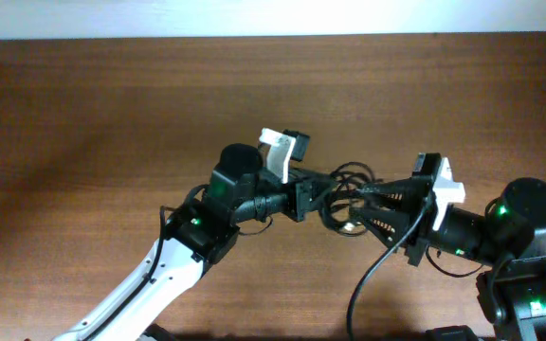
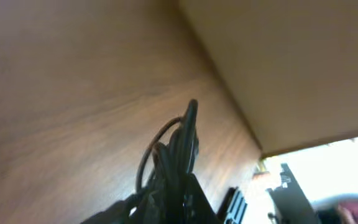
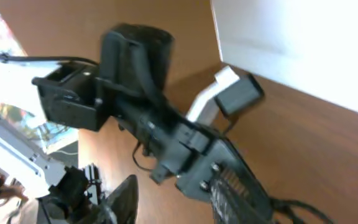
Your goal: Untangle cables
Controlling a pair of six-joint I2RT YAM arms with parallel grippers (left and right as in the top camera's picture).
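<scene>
At the middle of the table (image 1: 112, 104) my left claw (image 1: 317, 197) and right claw (image 1: 360, 201) meet nose to nose at the cables (image 1: 349, 178), a small looped bundle between them. Step looks like the right claw letting go, and the knot is not yet loose. Left claw is clenched on the cables; the left wrist view shows the cords bunched along its finger. Right claw's grip is opening. Next it likely needs one single strand pinched and drawn off slowly. The overhead view best shows the loops; right wrist view is mostly my left arm

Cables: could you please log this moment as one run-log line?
left claw: shut on cables | right claw: open, facing cables | cables: bundled between claws
</scene>
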